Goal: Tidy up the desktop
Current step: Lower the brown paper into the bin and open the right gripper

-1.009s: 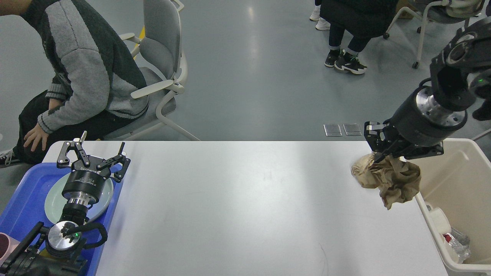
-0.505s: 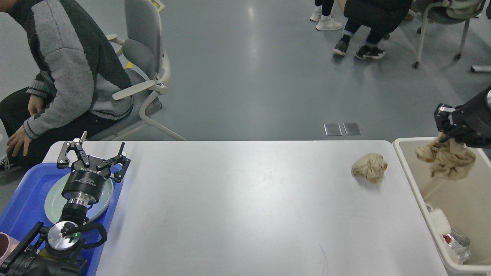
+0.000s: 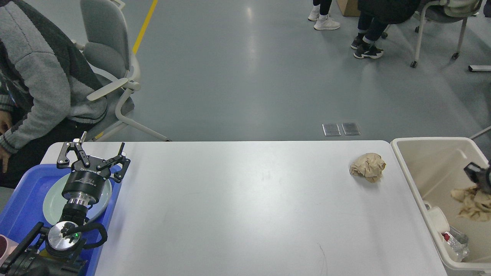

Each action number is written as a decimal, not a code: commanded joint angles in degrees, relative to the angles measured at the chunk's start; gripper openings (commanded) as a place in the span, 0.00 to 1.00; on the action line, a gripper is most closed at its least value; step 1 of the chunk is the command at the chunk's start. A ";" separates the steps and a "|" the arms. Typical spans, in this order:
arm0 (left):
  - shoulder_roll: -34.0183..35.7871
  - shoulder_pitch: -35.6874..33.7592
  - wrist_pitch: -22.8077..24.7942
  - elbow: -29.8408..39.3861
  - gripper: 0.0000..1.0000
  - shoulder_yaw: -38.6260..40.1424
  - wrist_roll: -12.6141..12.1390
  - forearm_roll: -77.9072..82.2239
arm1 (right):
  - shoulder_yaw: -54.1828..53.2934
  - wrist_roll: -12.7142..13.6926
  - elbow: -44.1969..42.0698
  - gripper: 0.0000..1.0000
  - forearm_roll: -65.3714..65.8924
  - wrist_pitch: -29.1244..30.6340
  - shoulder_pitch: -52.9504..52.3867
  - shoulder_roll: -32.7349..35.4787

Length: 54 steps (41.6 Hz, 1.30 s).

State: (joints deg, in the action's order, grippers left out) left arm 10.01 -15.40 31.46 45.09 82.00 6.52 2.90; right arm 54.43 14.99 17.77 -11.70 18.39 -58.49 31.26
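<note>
The white desktop [image 3: 249,199] carries one crumpled brown paper ball [image 3: 367,166] near its far right corner. My right gripper [image 3: 477,177] shows only at the right edge of the view, above the cream bin [image 3: 406,168]. A second crumpled brown paper [image 3: 473,201] hangs from its tip, so it looks shut on that paper. My left gripper [image 3: 101,142] stands open and holds nothing, above a pale green plate [image 3: 51,195] in the blue tray [image 3: 23,199] at the left end.
In the bin lie a white cup [image 3: 439,220] and a clear plastic bottle [image 3: 456,239]. A seated person [image 3: 34,76] on a grey chair [image 3: 103,57] is close behind the desk's far left corner. More chairs and legs are at the far right.
My right gripper has swung right off the desktop and down over the bin with the brown paper. The other paper ball stayed on the desk. The seated person rolled left.
</note>
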 commanded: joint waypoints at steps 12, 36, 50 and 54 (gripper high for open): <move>0.01 -0.06 -0.08 0.00 0.96 0.00 -0.01 0.00 | 3.57 -1.81 -14.52 0.00 0.98 -21.55 21.48 -13.95; 0.01 -0.06 0.00 0.00 0.96 0.00 -0.01 0.00 | 3.49 -1.54 -13.82 1.00 0.89 -31.31 22.28 -16.58; 0.01 -0.06 -0.08 0.00 0.96 0.00 -0.01 0.00 | 3.14 -1.81 -9.25 1.00 0.80 -30.52 18.07 -14.92; 0.01 -0.06 -0.08 0.00 0.96 0.00 -0.01 0.00 | 3.05 -2.33 -4.78 1.00 0.80 -28.59 13.59 -11.15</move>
State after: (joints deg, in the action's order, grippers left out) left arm 10.02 -15.46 31.39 45.09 82.00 6.51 2.90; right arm 57.59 13.22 8.04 -10.91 -12.14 -39.91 16.15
